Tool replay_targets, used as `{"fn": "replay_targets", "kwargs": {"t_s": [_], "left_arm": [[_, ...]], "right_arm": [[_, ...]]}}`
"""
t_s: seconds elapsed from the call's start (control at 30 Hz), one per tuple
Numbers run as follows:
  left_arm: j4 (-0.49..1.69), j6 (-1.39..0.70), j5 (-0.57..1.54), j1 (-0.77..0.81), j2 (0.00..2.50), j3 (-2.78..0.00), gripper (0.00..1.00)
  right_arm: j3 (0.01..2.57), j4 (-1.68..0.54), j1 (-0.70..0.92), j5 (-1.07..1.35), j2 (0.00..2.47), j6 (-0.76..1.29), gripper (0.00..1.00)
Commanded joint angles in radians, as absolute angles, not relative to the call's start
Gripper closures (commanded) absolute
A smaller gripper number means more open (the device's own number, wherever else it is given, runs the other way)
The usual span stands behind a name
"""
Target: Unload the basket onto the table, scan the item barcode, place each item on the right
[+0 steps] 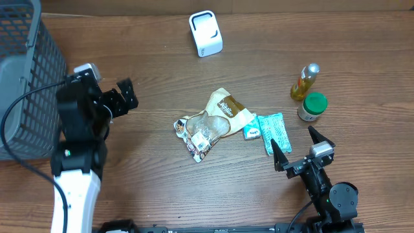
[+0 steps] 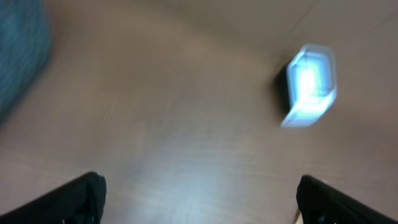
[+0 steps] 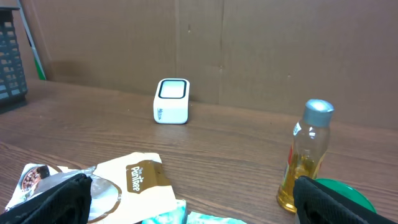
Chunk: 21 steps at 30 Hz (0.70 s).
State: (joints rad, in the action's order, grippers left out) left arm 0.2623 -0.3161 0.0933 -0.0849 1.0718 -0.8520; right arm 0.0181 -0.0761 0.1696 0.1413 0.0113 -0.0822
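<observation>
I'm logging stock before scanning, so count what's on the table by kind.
Packets: 4 (cream, clear, small, teal)
Bottle: 1
Jar: 1
Scanner: 1
Basket: 1
Total: 8

Grey mesh basket (image 1: 29, 71) at left of wooden table (image 1: 155, 188)

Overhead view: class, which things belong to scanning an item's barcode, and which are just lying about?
Job: scanner; goods that could be scanned: brown pouch, clear pack, teal packet, bottle, jar.
Lying about, probably: basket.
</observation>
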Motion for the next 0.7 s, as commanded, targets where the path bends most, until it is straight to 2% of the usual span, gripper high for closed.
{"fn": "replay_targets", "kwargs": {"t_s": [0.0,0.1,0.27,0.67], "left_arm": [[0.077,-0.315,0.128,-0.072,0.968,-0.738,0.00],[-0.068,-0.314,0.127,-0.072,0.907,-0.638,0.00],[-0.187,-0.314,0.120,-0.072,0.841,-0.465,0.01],[-0.216,-0.315,0.116,-0.072,0.759,-0.149,0.00]], "right_arm": [[0.009,-0.073,0.162,0.132,0.003,-0.085,0.00],[0.009,-0.073,0.162,0.132,0.003,-0.085,0.00],[0.009,-0.073,0.162,0.132,0.003,-0.085,0.00],[0.009,-0.073,0.162,0.132,0.003,-0.085,0.00]]}}
